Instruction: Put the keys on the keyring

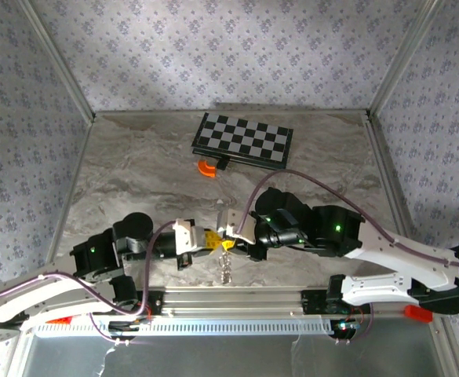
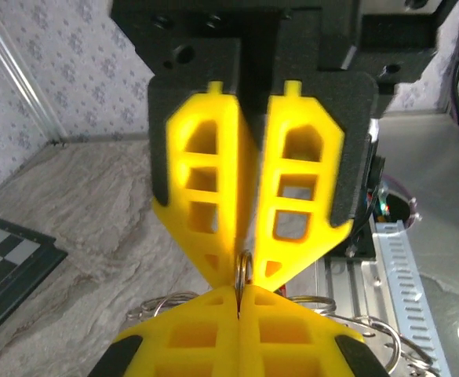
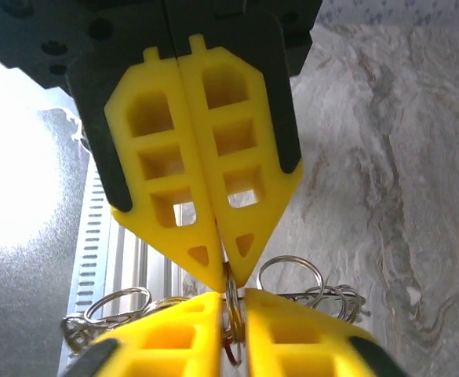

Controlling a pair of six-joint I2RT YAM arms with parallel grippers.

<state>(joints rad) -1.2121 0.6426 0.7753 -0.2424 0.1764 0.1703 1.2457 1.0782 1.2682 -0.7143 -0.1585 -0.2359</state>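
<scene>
My left fingers (image 2: 227, 305) and right fingers (image 3: 216, 305) are nose to nose, high over the near middle of the bench (image 1: 135, 169). In the overhead the left arm is in from 8 o'clock and the right from 4. The left pair is squeezed together and clamped on a thin keyring (image 2: 243, 265), which stands on edge right where the four tips meet. From my right wrist the right pair shows a sliver of gap, and the wire sits in it. The keys (image 1: 227, 271) hang in a silvery clump at 6 o'clock from the pinch, just short of the rail (image 1: 237, 298) — can't tell if they touch the bench. The chessboard (image 1: 243, 141) sits well off at 12, with the orange piece (image 1: 206, 167) just off its 7 o'clock corner.
</scene>
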